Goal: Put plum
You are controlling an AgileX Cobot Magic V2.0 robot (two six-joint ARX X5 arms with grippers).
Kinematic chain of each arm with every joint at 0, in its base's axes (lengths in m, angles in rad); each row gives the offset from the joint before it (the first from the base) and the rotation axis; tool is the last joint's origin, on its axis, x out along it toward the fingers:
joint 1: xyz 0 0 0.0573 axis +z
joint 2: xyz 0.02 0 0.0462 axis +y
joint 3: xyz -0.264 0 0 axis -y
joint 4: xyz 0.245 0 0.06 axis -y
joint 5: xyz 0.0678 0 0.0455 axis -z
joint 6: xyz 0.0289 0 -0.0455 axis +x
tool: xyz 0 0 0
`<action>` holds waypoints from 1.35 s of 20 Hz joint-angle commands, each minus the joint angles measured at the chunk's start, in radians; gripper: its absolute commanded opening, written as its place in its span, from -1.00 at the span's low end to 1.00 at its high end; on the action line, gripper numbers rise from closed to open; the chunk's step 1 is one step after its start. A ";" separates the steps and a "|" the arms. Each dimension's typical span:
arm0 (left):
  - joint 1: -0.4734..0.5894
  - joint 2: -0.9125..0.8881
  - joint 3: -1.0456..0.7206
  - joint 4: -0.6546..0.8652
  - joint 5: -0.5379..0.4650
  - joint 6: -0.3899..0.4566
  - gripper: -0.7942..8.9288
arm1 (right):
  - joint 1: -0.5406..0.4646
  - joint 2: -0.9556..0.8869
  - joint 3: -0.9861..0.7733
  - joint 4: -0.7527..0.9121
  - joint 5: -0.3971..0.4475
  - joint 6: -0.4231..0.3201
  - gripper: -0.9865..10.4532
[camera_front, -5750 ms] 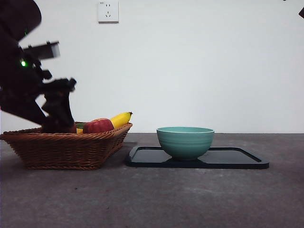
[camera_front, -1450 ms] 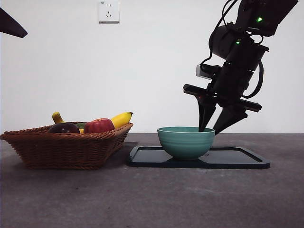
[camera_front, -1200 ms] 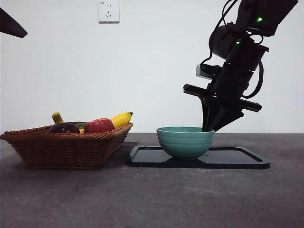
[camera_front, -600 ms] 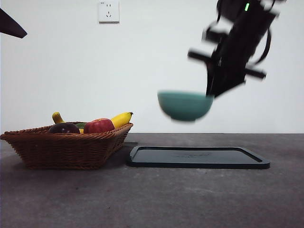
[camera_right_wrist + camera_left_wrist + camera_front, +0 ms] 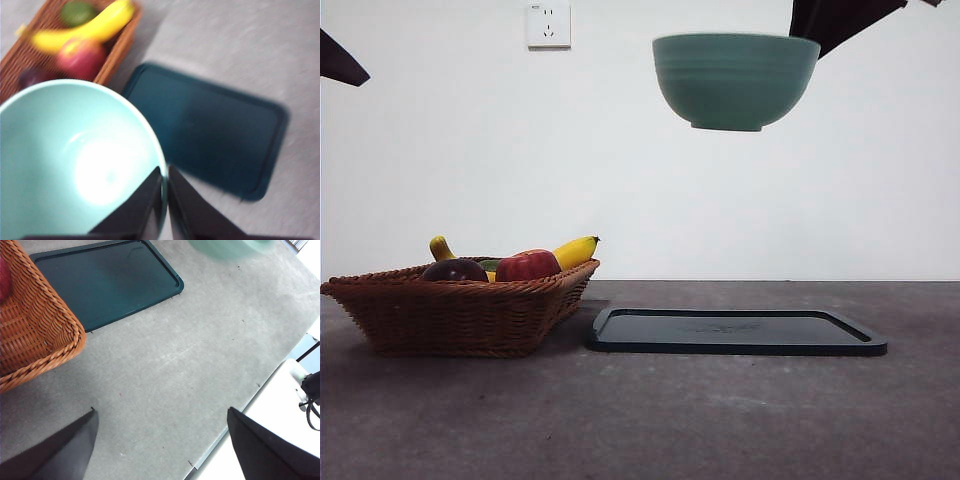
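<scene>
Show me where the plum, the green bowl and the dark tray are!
plum (image 5: 455, 270): front view, its dark rounded top above the basket rim.
green bowl (image 5: 734, 82): front view, its outer wall.
dark tray (image 5: 735, 345): front view, its near rim.

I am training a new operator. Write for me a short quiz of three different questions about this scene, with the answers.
1. True or false: the bowl stands on the tray.
2. Which gripper holds the bowl? A) left B) right
3. Fill in: the plum lies in the ____.

Key:
1. False; it hangs high above the tray.
2. B; the right gripper has its jaws shut on the rim.
3. Basket, beside the apple.
</scene>
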 commanded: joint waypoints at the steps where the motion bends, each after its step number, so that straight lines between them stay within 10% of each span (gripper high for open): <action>1: -0.004 0.004 0.018 0.007 0.006 0.002 0.00 | 0.049 -0.029 -0.068 0.008 0.033 -0.008 -0.81; 12: -0.004 0.004 0.018 0.007 0.006 0.002 0.00 | 0.130 -0.022 -0.445 0.290 0.042 0.085 -0.81; 27: -0.004 0.004 0.018 0.006 0.006 0.002 0.00 | 0.163 0.166 -0.465 0.346 0.037 0.085 -0.81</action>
